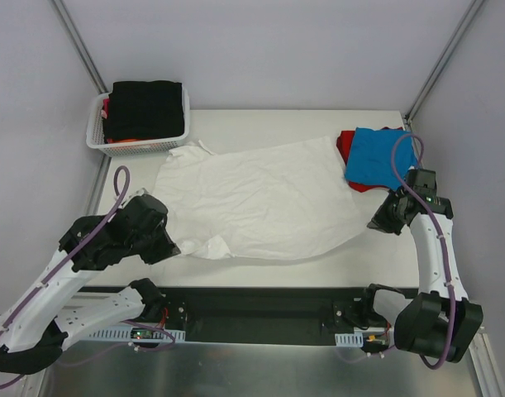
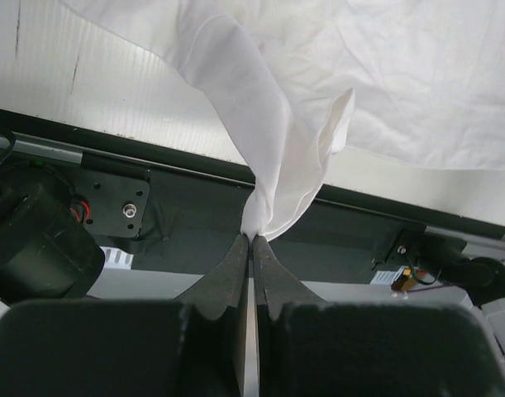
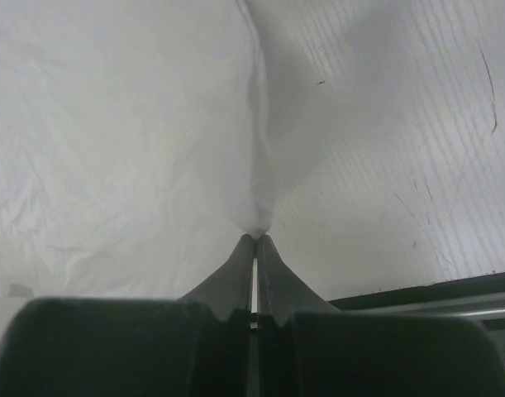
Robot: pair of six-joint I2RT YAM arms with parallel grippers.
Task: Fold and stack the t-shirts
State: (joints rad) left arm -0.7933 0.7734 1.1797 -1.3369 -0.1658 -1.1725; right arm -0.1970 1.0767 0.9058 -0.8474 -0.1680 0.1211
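Evidently both end effectors [image 2: 251,238] [image 3: 256,237] pinch white t-shirt [image 1: 260,198], possibly at corners.

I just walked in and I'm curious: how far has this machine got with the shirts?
Done, it seems: a blue t-shirt lies folded on a red t-shirt at the far right. In hand: the left gripper and right gripper each pinch an edge of the white t-shirt, spread unfolded. Left: the black t-shirt and others in the basket.

The table [image 1: 269,121] bears a white t-shirt [image 1: 260,198], a basket [image 1: 95,137] and, seemingly, a red shirt [image 1: 344,143].
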